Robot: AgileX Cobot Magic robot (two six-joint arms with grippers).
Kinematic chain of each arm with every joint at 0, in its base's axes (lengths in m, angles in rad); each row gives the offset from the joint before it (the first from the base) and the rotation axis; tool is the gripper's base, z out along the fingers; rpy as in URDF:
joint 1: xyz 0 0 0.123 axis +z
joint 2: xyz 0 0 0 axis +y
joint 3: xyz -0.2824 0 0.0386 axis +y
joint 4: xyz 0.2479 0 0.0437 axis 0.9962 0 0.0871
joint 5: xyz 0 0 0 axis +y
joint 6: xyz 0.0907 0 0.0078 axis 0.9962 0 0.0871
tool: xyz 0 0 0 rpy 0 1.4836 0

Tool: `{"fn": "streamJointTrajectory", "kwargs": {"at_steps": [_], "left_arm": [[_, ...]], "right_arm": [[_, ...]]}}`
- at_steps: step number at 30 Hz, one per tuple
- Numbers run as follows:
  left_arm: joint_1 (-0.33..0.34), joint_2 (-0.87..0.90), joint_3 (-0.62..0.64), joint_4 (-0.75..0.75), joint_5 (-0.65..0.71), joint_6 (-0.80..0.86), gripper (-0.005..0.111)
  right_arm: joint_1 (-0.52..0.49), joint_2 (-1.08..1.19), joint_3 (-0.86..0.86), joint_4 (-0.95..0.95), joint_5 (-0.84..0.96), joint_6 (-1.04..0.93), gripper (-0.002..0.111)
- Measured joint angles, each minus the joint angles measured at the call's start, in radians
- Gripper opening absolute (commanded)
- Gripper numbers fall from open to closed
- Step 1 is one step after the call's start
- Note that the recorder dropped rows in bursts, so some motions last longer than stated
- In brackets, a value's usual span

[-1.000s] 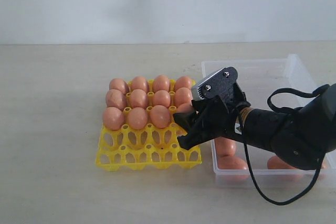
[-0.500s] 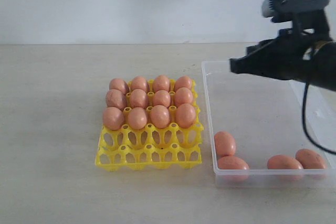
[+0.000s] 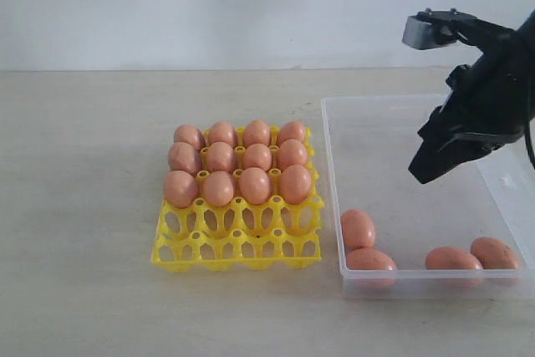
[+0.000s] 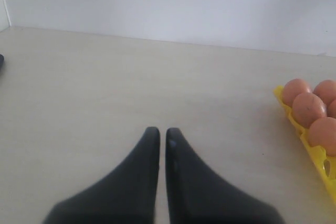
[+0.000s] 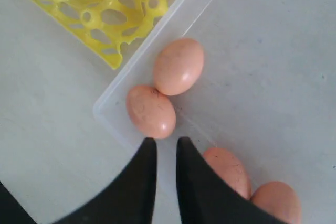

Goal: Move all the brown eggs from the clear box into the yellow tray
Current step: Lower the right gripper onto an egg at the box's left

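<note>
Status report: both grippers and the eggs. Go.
Left gripper shut, empty. Right gripper shut, empty, over clear box. Four brown eggs in box, twelve in yellow tray, two rows free. Nothing blocking.

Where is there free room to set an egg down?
In the yellow tray, the two near rows of cups are empty; the far three hold brown eggs. The clear box is bare except four eggs along its near wall.

Pale beige tabletop (image 3: 84,206) with a plain white wall (image 3: 209,6) along its far edge.
</note>
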Motion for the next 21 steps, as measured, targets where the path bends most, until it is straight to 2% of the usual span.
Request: {"fn": "streamJointTrajectory", "kwargs": {"at_steps": [2, 5, 10, 21], "left_arm": [[0.000, 0.000, 0.000, 0.000, 0.000, 0.000, 0.004], [0.000, 0.000, 0.000, 0.000, 0.000, 0.000, 0.004], [0.000, 0.000, 0.000, 0.000, 0.000, 0.000, 0.004], [0.000, 0.000, 0.000, 0.000, 0.000, 0.000, 0.004]], "right_arm": [[0.032, 0.017, -0.001, 0.005, -0.045, -0.001, 0.061], [0.068, 0.094, -0.007, 0.007, -0.145, 0.073, 0.062], [0.071, 0.239, -0.007, 0.041, -0.223, 0.147, 0.062], [0.071, 0.347, -0.007, 0.111, -0.232, 0.141, 0.062]]}}
